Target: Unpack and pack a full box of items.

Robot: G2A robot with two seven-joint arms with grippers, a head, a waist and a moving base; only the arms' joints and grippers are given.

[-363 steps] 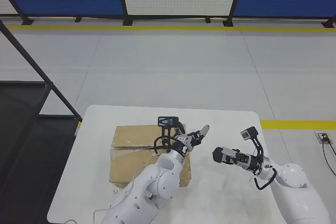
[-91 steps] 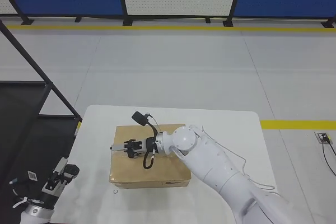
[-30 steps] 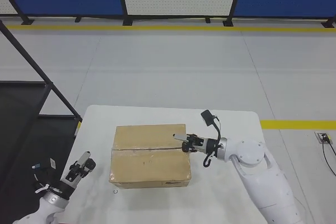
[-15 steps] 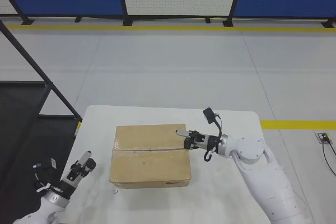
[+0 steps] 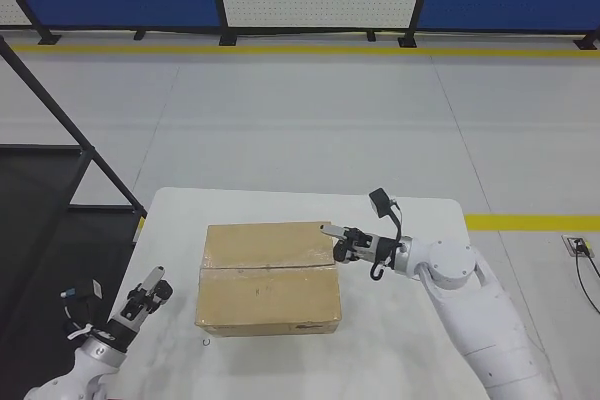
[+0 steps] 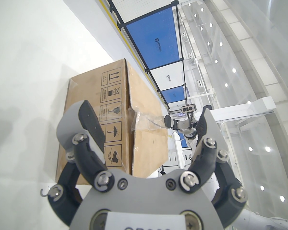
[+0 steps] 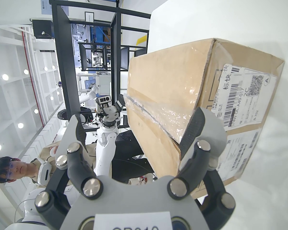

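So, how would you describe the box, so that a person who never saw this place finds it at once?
Look at the white table. Near its middle lies a closed brown cardboard box, with clear tape along the seam on top. It is the one big thing there; its neighbour is a tiny metal hook by one corner.

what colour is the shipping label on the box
The shipping label is white with black print; the right wrist view shows it best.
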